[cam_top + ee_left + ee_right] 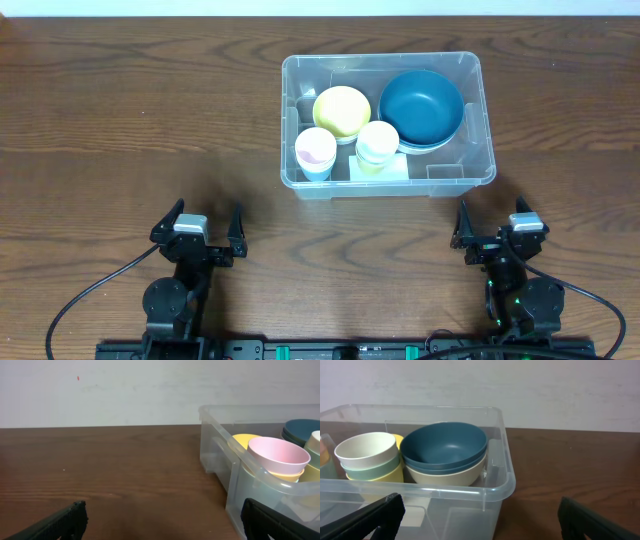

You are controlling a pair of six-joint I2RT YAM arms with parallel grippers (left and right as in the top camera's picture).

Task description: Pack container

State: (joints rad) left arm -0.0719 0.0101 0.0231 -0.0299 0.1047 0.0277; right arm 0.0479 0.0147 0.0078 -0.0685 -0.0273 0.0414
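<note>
Left end effector (207, 214): fingers spread wide, holding nothing. Right end effector (491, 214): also spread, holding nothing. Container (455, 168) stands on the worktop (120, 120) ahead of both, forward-right of the left and forward-left of the right, touching neither. Inside it: stacked blue bowls (421, 106), yellow bowl (342, 110), pink cup (316, 148), cream cup (377, 142).

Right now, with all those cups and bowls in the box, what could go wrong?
The pink-topped cup stack and the cream-topped cup stack stand tall and close together, so a bump might topple them. The blue bowls sit close to the container wall, so grabbing one could be tricky. The left gripper and right gripper are open; reaching in carelessly might shove the container.
</note>
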